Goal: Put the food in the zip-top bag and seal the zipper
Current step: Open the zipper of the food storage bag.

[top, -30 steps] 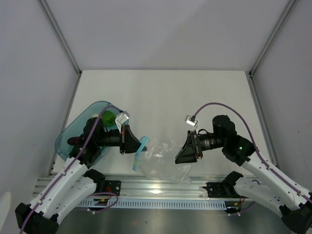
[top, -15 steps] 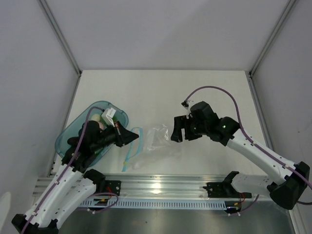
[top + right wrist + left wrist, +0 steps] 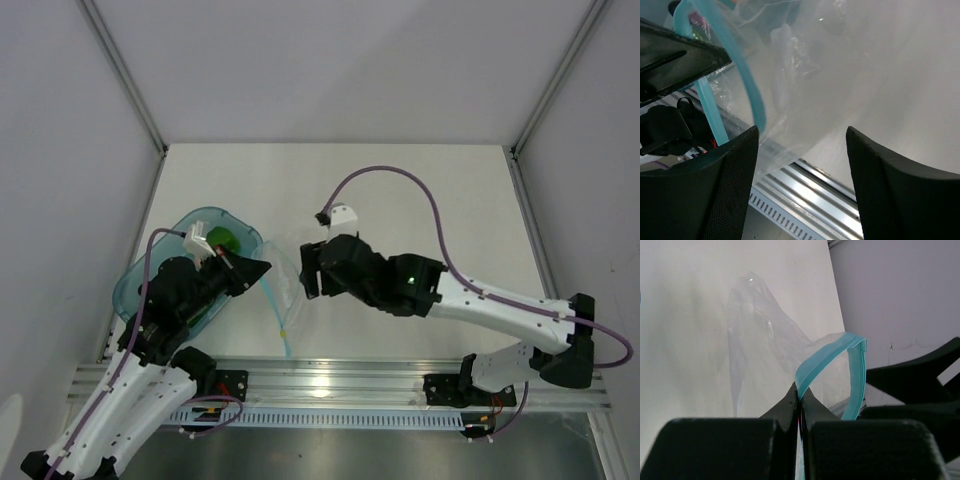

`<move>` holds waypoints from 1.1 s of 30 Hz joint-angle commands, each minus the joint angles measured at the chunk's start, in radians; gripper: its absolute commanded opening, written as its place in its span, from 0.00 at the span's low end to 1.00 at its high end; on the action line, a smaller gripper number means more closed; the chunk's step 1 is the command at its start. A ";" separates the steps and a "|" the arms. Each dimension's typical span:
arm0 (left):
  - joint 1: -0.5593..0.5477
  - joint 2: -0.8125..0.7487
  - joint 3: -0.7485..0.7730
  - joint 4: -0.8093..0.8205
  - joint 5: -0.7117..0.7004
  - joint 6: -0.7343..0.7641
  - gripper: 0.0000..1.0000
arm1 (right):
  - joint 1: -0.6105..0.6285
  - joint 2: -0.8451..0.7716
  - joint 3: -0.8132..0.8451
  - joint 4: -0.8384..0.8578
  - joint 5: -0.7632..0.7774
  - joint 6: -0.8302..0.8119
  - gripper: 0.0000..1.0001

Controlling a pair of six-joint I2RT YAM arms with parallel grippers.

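A: Where's the top camera?
B: High and behind, looking down on the worktop [image 3: 400,190].
A: Wrist cameras?
B: Close behind the left pincer [image 3: 800,397] and right pincer [image 3: 801,134], facing forward. Both share the zip-top bag [image 3: 757,335] just ahead.

The bag [image 3: 757,335] is clear, crinkly, glossy plastic; its zipper [image 3: 822,359] is smooth teal plastic. The worktop [image 3: 420,190] looks matt white.
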 commanded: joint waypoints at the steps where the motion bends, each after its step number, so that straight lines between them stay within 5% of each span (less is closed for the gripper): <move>1: -0.015 -0.021 0.027 -0.010 -0.068 -0.046 0.00 | 0.084 0.077 0.054 0.114 0.167 0.046 0.71; 9: -0.018 -0.042 0.016 -0.045 -0.068 -0.040 0.01 | 0.158 0.267 0.193 0.101 0.259 0.043 0.68; 33: -0.018 -0.071 0.020 -0.065 -0.076 0.015 0.01 | 0.256 0.291 0.166 0.117 0.434 0.097 0.63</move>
